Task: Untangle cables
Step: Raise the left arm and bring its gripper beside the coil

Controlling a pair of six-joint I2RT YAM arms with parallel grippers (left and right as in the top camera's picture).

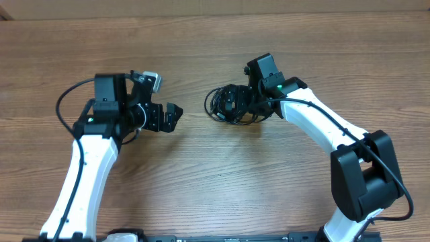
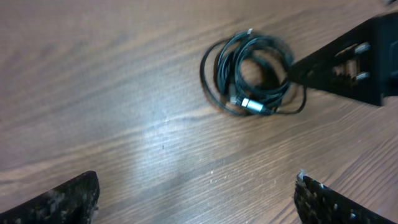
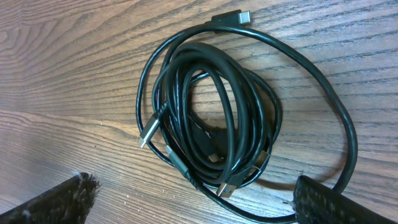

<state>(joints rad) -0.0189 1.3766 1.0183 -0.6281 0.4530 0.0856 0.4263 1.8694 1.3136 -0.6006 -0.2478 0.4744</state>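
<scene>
**Operator:** From overhead, where are the cables, and why are my arms set like this?

**Spotter:** Your cables [image 1: 232, 104] lie in one coiled bundle on the tabletop [image 1: 201, 181], a little right of centre. Your right claw [image 1: 250, 107] hangs over the bundle's middle, its arm bent at the elbow and reaching inward. I'd say it is placed to pick a strand. Your left claw [image 1: 173, 115] sits well apart to the left and points toward the bundle. Its arm is folded back, and it looks ready to take a second strand.

**Operator:** What does the left wrist view show?

**Spotter:** Your left claw [image 2: 198, 180] has its fingers spread wide with only bare wood between them. The cables [image 2: 252, 74] are ahead of it, loops stacked, with a silvery plug [image 2: 252, 104] at the near edge. The right claw [image 2: 348, 62] comes in from the right, its tip appearing at the coil's rim from this angle.

**Operator:** And the right wrist view?

**Operator's spotter:** Your right claw [image 3: 196, 183] is spread wide too and clamped on nothing. The cables [image 3: 211, 124] fill the space just beyond its fingers. The wide outer loop runs to the right finger [image 3: 329, 202], but I cannot tell whether it touches or passes beneath. One plug [image 3: 233, 17] pokes out at the top and another plug [image 3: 148, 134] at the left. In my judgement those free ends are your easiest start.
</scene>
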